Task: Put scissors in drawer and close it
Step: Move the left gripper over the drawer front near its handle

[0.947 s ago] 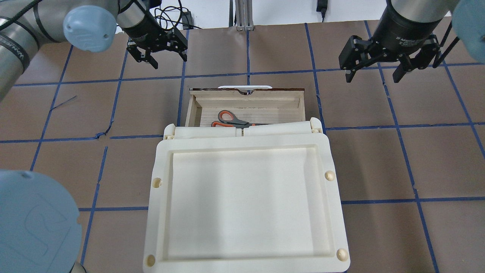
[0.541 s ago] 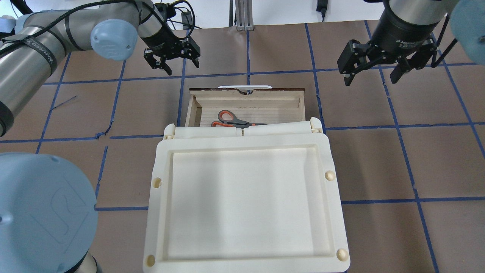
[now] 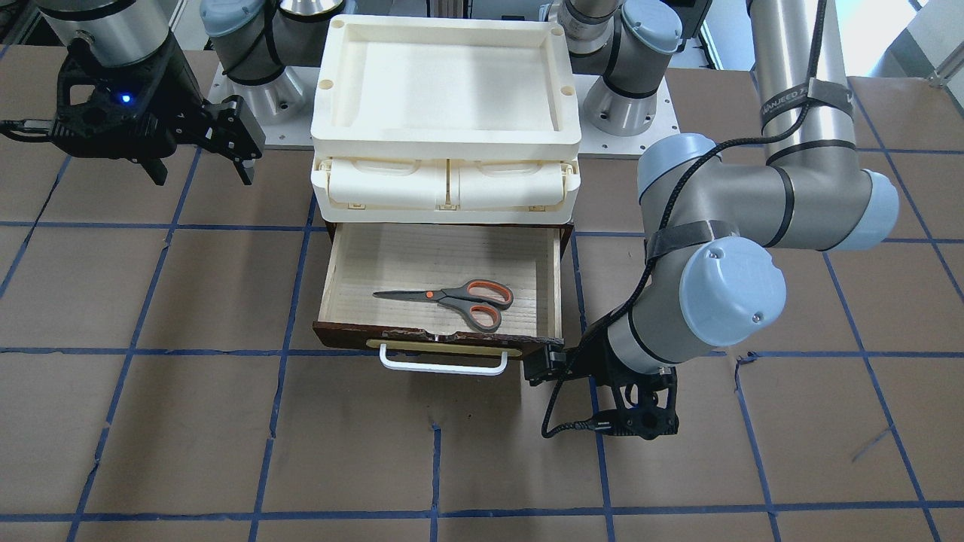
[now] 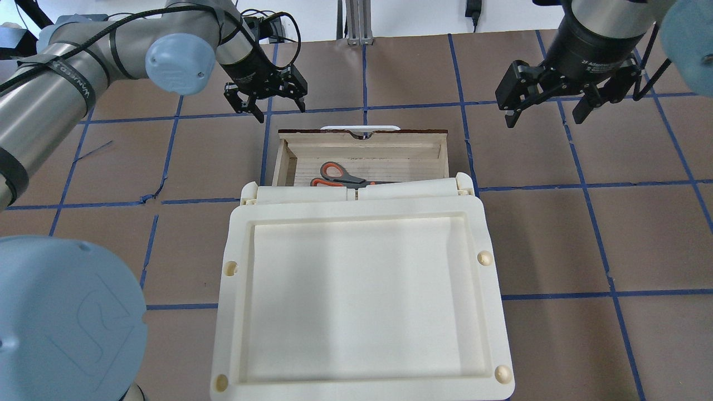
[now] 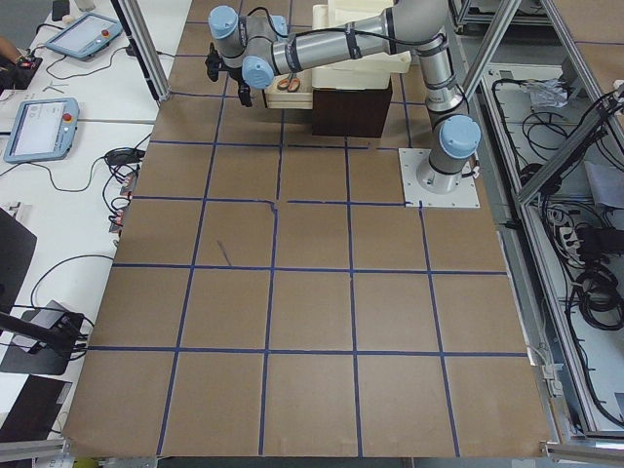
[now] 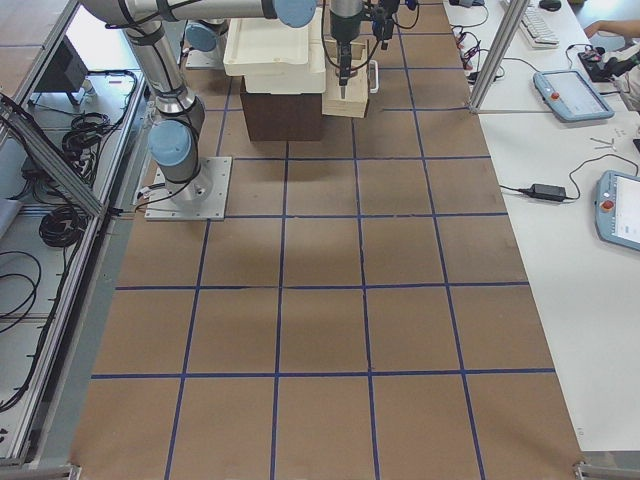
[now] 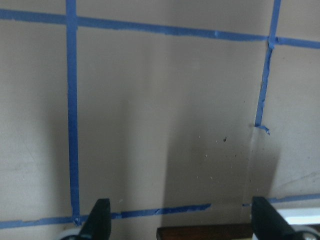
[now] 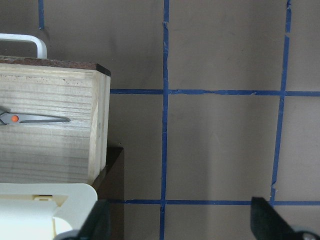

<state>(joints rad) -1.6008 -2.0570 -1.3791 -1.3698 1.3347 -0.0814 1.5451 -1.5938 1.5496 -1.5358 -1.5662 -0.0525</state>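
**Grippers hang empty as scissors lie in the open drawer**

Left gripper hovers with its fingers spread and nothing between them. It sits just beyond the front corner of the drawer on the robot's left, low over the desk. The right gripper is likewise spread and empty, well off past the opposite corner.

The scissors lie flat on the drawer's pale wood floor, close behind its front. Their grey blades are shut and point to the robot's right, and the orange-and-grey loops point to its left, with an orange dot at the pivot.

The drawer stands pulled out from under a cream plastic unit. It shows a chipped dark front, a brass plate and a white bar handle.

With the scissors in place, what appears left is the closing. The drawer looks stiff and light, likely to slide on a plain push. The best spot to press seems the middle of the front, by the handle. A shove at one corner could skew it, and a hard one might shift the whole unit or rattle the light, slick scissors.
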